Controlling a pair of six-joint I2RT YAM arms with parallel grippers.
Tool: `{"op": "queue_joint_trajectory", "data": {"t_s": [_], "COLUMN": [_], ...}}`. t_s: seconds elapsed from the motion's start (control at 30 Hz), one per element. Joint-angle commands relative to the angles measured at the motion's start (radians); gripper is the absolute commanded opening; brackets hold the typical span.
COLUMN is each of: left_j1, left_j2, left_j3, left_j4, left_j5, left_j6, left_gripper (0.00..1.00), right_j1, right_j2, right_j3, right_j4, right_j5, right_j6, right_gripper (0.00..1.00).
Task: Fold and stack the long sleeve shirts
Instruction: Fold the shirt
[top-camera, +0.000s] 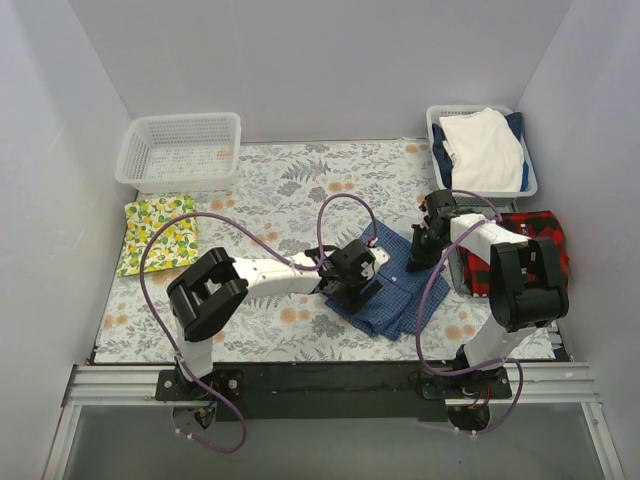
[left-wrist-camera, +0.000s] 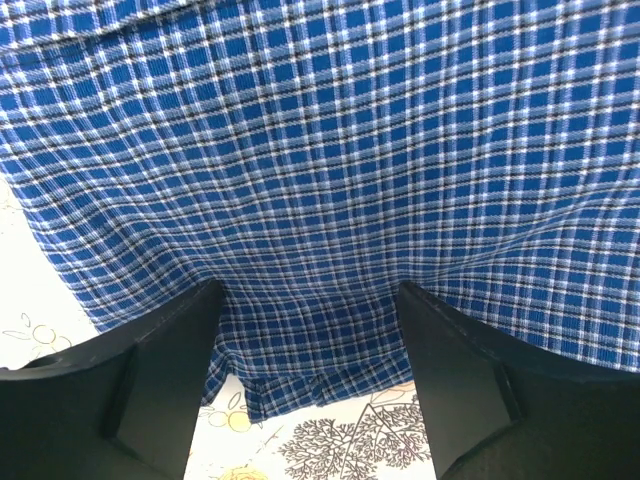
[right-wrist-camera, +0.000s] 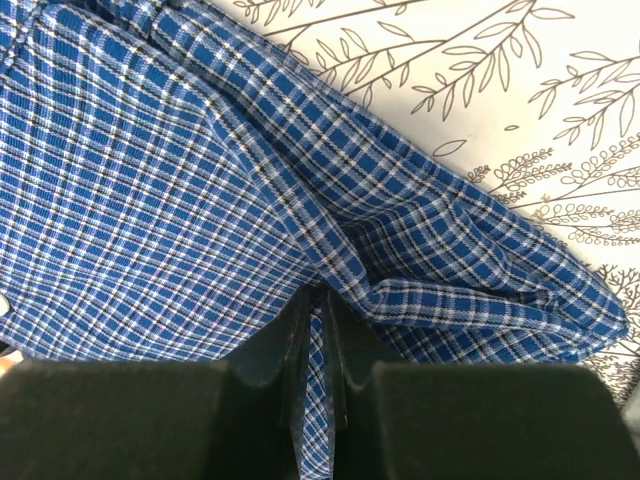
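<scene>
The blue checked shirt (top-camera: 398, 292) lies crumpled on the floral table cover between the arms. My left gripper (top-camera: 356, 274) is at its left edge, open. In the left wrist view its fingers straddle the shirt's hem (left-wrist-camera: 300, 385) and pinch nothing, while the blue cloth (left-wrist-camera: 320, 150) fills the frame above. My right gripper (top-camera: 424, 240) is at the shirt's far right corner. In the right wrist view this gripper (right-wrist-camera: 320, 300) is shut on a raised fold of the blue shirt (right-wrist-camera: 150, 200). The red-and-black plaid shirt (top-camera: 540, 232) lies at the right, partly under the right arm.
An empty white basket (top-camera: 180, 150) stands at the back left. Another basket (top-camera: 436, 128) at the back right holds a white garment (top-camera: 483, 148). A yellow lemon-print cloth (top-camera: 160, 232) lies at the left edge. White walls close in the table on three sides.
</scene>
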Motion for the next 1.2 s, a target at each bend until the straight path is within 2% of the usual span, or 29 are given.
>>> {"op": "queue_joint_trajectory", "data": {"t_s": [0.0, 0.03, 0.17, 0.27, 0.43, 0.47, 0.63, 0.83, 0.87, 1.17], "left_j1": [0.047, 0.072, 0.297, 0.373, 0.431, 0.448, 0.485, 0.518, 0.537, 0.594], "left_j2": [0.053, 0.064, 0.058, 0.065, 0.154, 0.179, 0.291, 0.229, 0.207, 0.092], "left_j3": [-0.018, -0.031, -0.009, 0.035, 0.135, 0.161, 0.359, 0.419, 0.422, 0.48], "left_j4": [-0.041, -0.038, -0.039, -0.039, -0.064, -0.073, -0.139, -0.15, -0.148, -0.165], "left_j5": [0.006, 0.013, 0.108, 0.171, 0.193, 0.194, 0.179, 0.156, 0.168, 0.208], "left_j6": [-0.028, -0.045, -0.093, -0.106, -0.139, -0.142, -0.163, -0.212, -0.222, -0.269], "left_gripper": [0.7, 0.7, 0.69, 0.69, 0.7, 0.7, 0.69, 0.72, 0.72, 0.75], "right_j1": [-0.011, -0.011, -0.007, 0.004, 0.025, 0.031, 0.032, 0.032, 0.032, 0.07], "right_j2": [0.018, 0.019, 0.021, 0.026, -0.019, -0.031, -0.109, -0.131, -0.129, -0.068], "right_j3": [-0.064, -0.064, -0.024, 0.01, 0.085, 0.096, 0.171, 0.144, 0.113, -0.015], "right_j4": [-0.046, -0.044, -0.041, -0.047, -0.038, -0.037, -0.05, -0.119, -0.132, -0.093], "right_j5": [0.006, -0.002, -0.048, -0.076, -0.094, -0.088, -0.022, 0.073, 0.087, 0.05], "right_j6": [-0.019, -0.018, -0.011, -0.005, 0.005, 0.002, -0.014, -0.082, -0.094, -0.096], "right_gripper": [0.15, 0.15, 0.15, 0.15, 0.2, 0.23, 0.29, 0.3, 0.27, 0.19]}}
